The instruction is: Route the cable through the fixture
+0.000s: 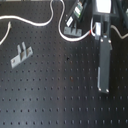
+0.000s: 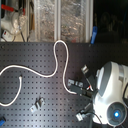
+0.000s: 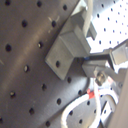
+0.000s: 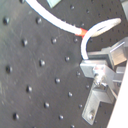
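The white cable (image 1: 30, 22) lies in loose curves across the black perforated board. It runs to a small grey fixture (image 1: 74, 31) near the first exterior view's top middle. In the second exterior view the cable (image 2: 59, 47) loops down to that fixture (image 2: 76, 85). My gripper (image 1: 79, 21) hovers beside this fixture and appears shut on the cable. The first wrist view shows the fixture block (image 3: 67, 47) beside one finger (image 3: 107, 60), with the cable's red mark (image 3: 91, 93) just past it. The second wrist view shows the red mark (image 4: 80, 35) where the cable (image 4: 50, 19) bends into a tight loop.
A second grey fixture (image 1: 21, 54) stands on the first exterior view's left; it also shows in the second exterior view (image 2: 37, 105). The arm's body (image 2: 112, 97) fills the second exterior view's lower right. Clear bins (image 2: 60, 20) line the board's far edge.
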Robot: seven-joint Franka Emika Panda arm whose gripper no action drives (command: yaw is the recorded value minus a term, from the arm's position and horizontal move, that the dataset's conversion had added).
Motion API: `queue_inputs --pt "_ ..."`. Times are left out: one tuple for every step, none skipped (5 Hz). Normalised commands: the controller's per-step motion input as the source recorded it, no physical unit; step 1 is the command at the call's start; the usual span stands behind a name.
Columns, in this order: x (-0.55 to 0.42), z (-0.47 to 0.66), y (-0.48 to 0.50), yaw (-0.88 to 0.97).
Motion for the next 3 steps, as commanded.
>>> queue_inputs --pt "-0.037 0.06 -0.264 0.16" --pt "-0.1 0.03 -0.314 0.14" --pt "-0.215 -0.08 -0.249 0.16"
